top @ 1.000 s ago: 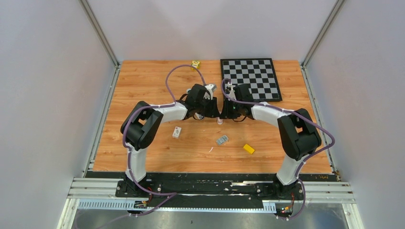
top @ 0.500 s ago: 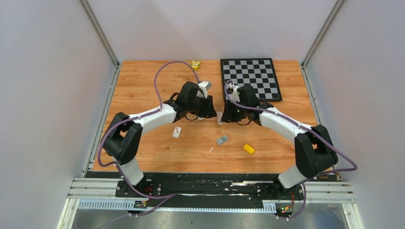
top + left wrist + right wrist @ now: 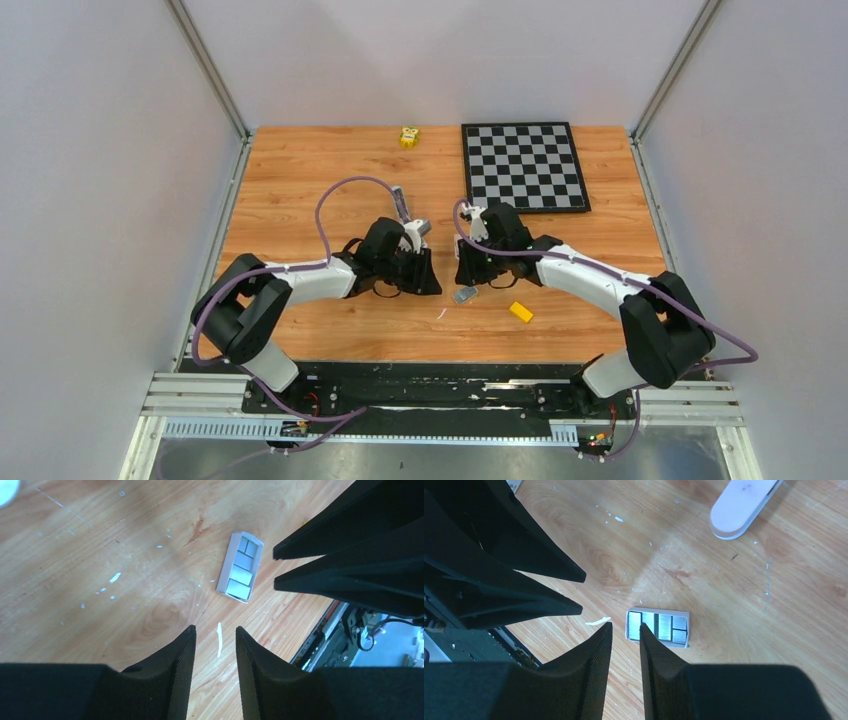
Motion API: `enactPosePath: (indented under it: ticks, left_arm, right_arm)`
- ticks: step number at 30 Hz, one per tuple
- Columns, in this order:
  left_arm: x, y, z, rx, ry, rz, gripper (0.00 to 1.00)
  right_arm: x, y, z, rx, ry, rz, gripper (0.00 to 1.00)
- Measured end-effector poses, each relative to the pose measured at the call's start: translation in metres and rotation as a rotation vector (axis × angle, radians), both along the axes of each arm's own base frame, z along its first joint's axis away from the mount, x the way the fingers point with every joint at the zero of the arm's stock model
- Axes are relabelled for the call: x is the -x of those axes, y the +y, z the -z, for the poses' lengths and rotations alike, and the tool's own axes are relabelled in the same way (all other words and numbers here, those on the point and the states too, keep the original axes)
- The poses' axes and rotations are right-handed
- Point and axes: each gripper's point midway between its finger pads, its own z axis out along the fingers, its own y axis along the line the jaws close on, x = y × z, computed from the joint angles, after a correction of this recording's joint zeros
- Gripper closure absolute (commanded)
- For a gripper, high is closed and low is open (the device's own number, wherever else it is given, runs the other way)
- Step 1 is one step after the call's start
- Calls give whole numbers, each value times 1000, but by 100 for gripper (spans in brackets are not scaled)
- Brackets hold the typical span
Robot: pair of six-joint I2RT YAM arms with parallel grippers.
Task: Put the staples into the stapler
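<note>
Right wrist view: the right hand (image 3: 625, 630) hangs over one end of the staples (image 3: 657, 627), its black fingers parted by a narrow gap and gripping nothing.

The staples lie flat on the wood-grain counter (image 3: 724, 605), short ridged silvery-grey strips inside a pale rim. I judge them light and stiff, slippery, and apt to snap apart along the ridges, so a low pinch across the long sides looks safest. The left hand (image 3: 215, 630) hovers just beside the staples, its wedge-shaped fingers likewise slightly apart and empty. A pale oblong (image 3: 744, 505) with a rounded end, possibly the stapler, lies near the staples. A yellow block (image 3: 520, 312) sits near them too, and a chessboard (image 3: 525, 165) well apart.
</note>
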Motion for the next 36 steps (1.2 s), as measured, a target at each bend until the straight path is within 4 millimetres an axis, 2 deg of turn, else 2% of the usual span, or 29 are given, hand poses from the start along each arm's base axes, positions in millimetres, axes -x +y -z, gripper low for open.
enactPosePath:
  ticks: [3,10,22,36]
  left_arm:
    - [3,-4,1,29,7,0,66]
    - [-5,-17,-2,94,-5,-10,69]
    - [-3,-27,14,103,25,-9,70]
    - [-3,-26,29,80,50,-13,72]
  right_arm:
    - [3,3,3,8,-5,-19,71]
    - [4,1,15,41,4,-20,71]
    - [9,-4,43,89,56,-16,72]
    - [7,-3,45,86,49,-19,72]
